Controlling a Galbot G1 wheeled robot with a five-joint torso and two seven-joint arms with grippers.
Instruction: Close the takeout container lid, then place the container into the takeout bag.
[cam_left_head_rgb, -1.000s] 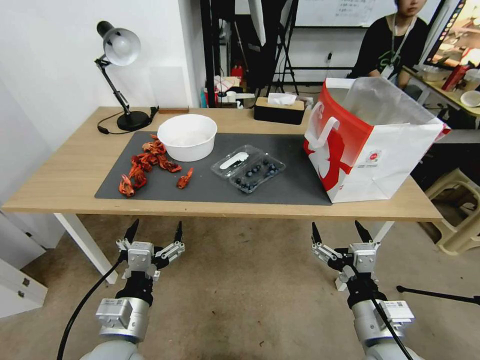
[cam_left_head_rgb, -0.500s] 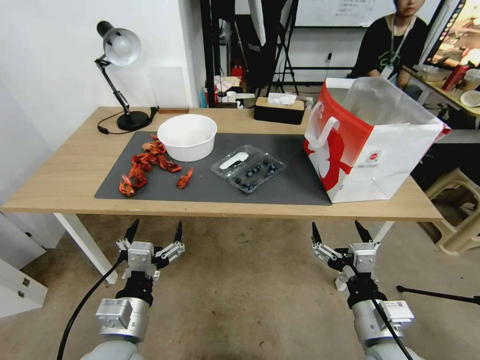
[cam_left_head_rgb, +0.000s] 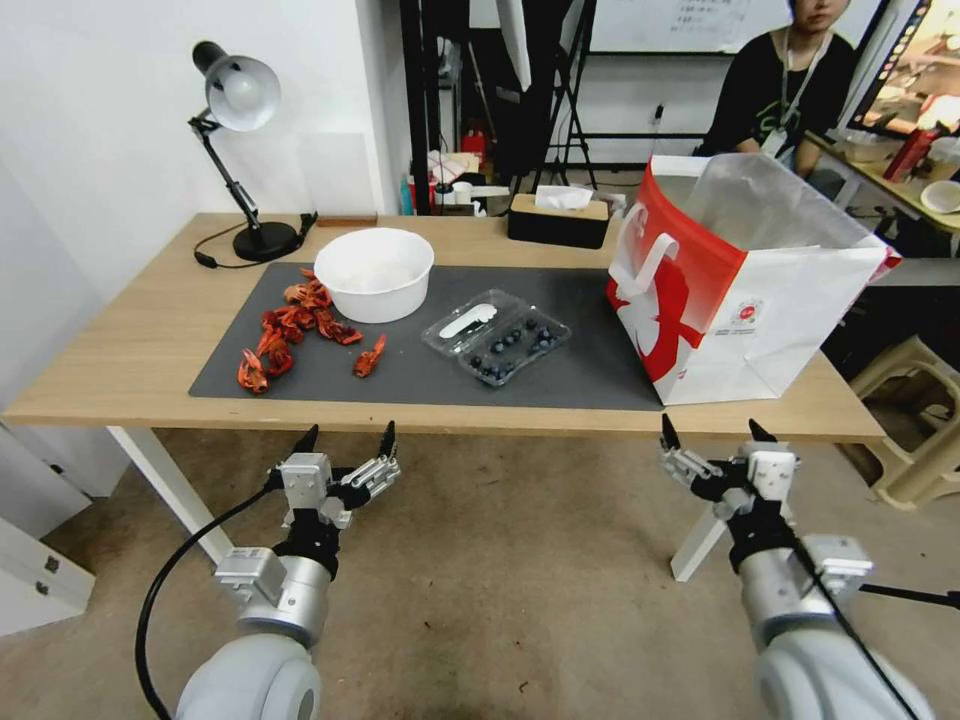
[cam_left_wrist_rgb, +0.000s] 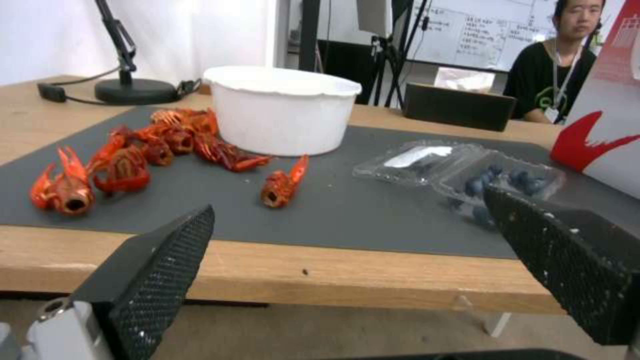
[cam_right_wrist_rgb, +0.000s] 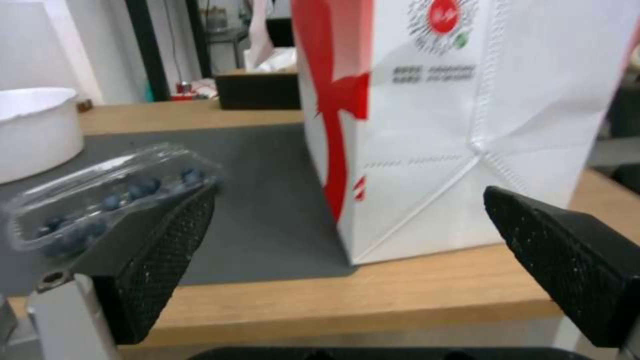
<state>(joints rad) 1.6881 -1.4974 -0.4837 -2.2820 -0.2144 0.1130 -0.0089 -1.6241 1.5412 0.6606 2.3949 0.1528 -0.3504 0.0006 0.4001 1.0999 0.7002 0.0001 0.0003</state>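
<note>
- Lying open on the dark mat (cam_left_head_rgb: 560, 385) near the middle of the worktop (cam_left_head_rgb: 130, 360), the takeout container (cam_left_head_rgb: 512, 350) has its blueberry half toward the robot and the lid (cam_left_head_rgb: 468, 321), with its long white label, folded back flat beside it.
- Standing just behind and left of the lid is a round white bowl (cam_left_head_rgb: 375, 273); its contents cannot be made out.
- Red crayfish (cam_left_head_rgb: 290, 330) are scattered on the mat left of the container, one lone piece (cam_left_head_rgb: 369, 357) lying between the heap and the clamshell.
- The takeout bag (cam_left_head_rgb: 740, 290) stands upright at the right end of the worktop, mouth open, its base partly on the mat, apart from the container; its inside is hidden by its walls.
- A black tissue box (cam_left_head_rgb: 558, 220) sits at the back edge, a desk lamp (cam_left_head_rgb: 240, 150) at the back left corner.
- The left end effector (cam_left_head_rgb: 346, 440) is held above table height in front of the worktop's front edge, fingers spread wide, holding nothing; its wrist camera looks across the crayfish to the container.
- The right end effector (cam_left_head_rgb: 713, 432) is held above table height off the front edge, before the bag, fingers likewise parted and empty.
- From the right wrist, the container (cam_right_wrist_rgb: 107, 195) is partly hidden by a near fingertip, and the bag (cam_right_wrist_rgb: 467, 125) is cut off at the top.
</note>
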